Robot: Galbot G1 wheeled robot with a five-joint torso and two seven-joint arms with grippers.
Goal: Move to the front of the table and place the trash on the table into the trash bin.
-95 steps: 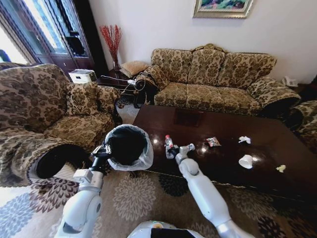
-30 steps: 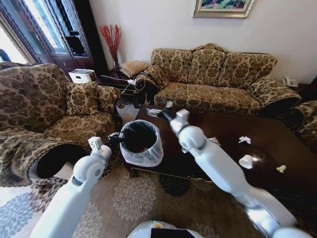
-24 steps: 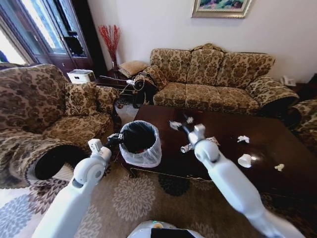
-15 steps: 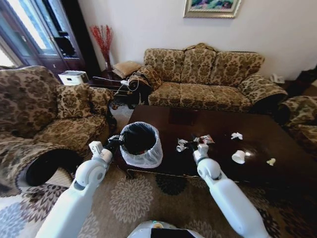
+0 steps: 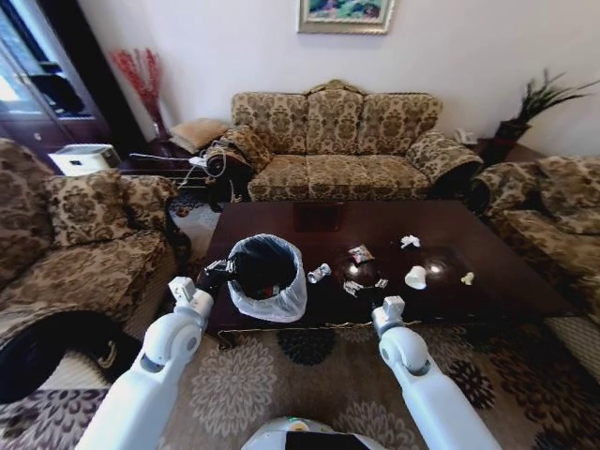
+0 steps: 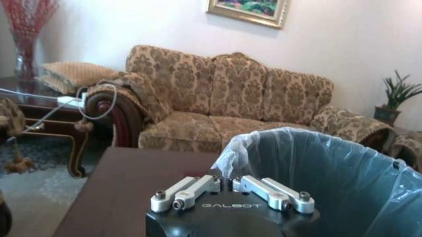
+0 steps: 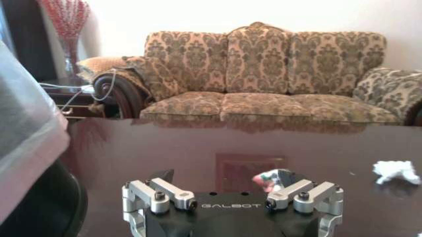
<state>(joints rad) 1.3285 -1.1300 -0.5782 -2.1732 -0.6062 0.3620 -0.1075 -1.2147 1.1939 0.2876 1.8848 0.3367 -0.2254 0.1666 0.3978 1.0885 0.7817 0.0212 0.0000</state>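
Note:
The trash bin (image 5: pixel 265 272), dark with a whitish bag over its rim, stands at the left end of the table (image 5: pixel 441 220). My left gripper (image 5: pixel 221 270) is shut on the bag at the rim (image 6: pixel 228 165). Trash lies on the wood: a small can (image 5: pixel 320 273) on its side beside the bin, a shiny wrapper (image 5: pixel 360 253) (image 5: pixel 352 287), crumpled white paper (image 5: pixel 410 241), a white cup (image 5: pixel 415 277) and a yellowish bit (image 5: pixel 467 277). My right gripper (image 5: pixel 389 305) hovers open at the table's front edge (image 7: pixel 224 181), the wrapper (image 7: pixel 264 179) just beyond its fingertips.
A patterned sofa (image 5: pixel 337 141) runs behind the table. Armchairs flank it on the left (image 5: pixel 75 234) and on the right (image 5: pixel 553 216). A side table with cables (image 5: pixel 178 164) stands at the back left. Floral carpet (image 5: pixel 309 375) lies in front.
The camera has swung right, shifting the whole picture left. My right arm has come from above the bin's far side to the table's front edge. The left gripper keeps hold of the bin.

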